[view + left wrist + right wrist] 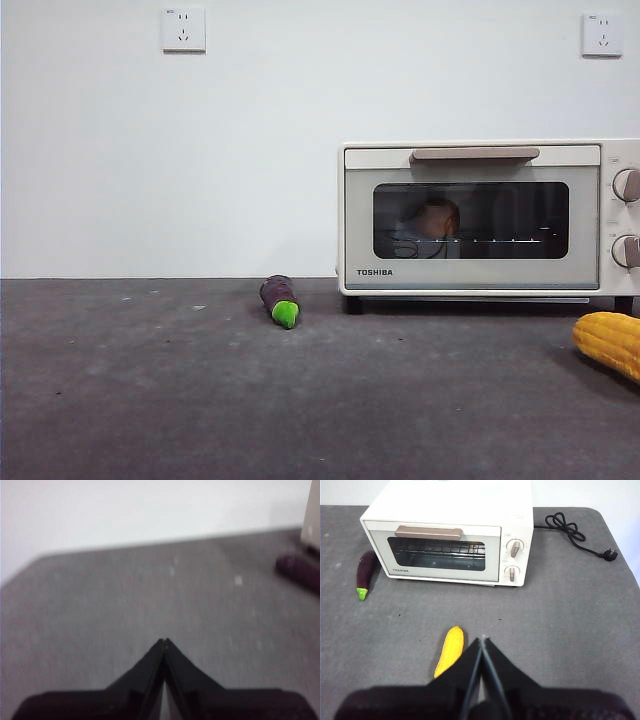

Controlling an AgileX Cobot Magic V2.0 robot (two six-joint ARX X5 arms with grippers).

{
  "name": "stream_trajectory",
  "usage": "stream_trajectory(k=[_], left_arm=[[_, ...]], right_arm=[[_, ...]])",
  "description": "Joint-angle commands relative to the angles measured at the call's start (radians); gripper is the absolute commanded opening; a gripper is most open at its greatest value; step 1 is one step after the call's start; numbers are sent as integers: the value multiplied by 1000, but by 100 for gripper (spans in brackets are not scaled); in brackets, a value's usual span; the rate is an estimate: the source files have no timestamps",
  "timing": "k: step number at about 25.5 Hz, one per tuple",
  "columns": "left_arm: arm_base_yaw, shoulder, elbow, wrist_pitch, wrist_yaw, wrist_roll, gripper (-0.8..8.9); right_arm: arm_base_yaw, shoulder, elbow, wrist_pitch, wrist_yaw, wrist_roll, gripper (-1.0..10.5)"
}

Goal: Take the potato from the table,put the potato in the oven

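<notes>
Potato: a rounded orange-brown reflection, not the potato, is showing dimly in the dark glass of the cream-white boxy Toshiba oven point(470, 275), its wire rack empty; the right wrist view is not picking out a potato.
Oven door: it is sitting closed, beige bar handle point(474, 154) up top.
Left gripper: the left gripper point(164, 642) is hanging over bare table, black jaws pressed together, gripping nothing.
Right gripper: the right gripper point(482, 641) is looking down from high above the yellow corn cob point(450, 650), jaws pressed together and empty too.
Step in hand: judging by this, it is unclear whether the job is finished, so the clean play is keeping both arms high and well away from the door and the two round knobs point(514, 548).
Bystanders: the small purple eggplant with green tip point(280, 299) is lying just beside the oven's corner; the corn is lying well apart in front.
Surface: the flat dark grey mottled table point(150, 390) is showing pale specks.
Room: a plain white wall point(200, 150) is carrying two sockets; the oven's black cord point(570, 532) is lying unplugged.
</notes>
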Motion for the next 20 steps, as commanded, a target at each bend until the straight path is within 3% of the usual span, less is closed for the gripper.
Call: stream_trajectory(k=[1,6,12,20], left_arm=[[2,-2,-10,0,10,-14,-3],[-2,-2,-10,-1,8,-15,-3],[-4,-2,-10,-1,1,-97,-4],[-3,-1,-10,10,3,-94,-3]], right_arm=[[1,1,3,-19,4,6,1],[1,1,3,-19,4,6,1],[1,1,3,-19,4,6,1],[1,1,3,-20,4,6,1]])
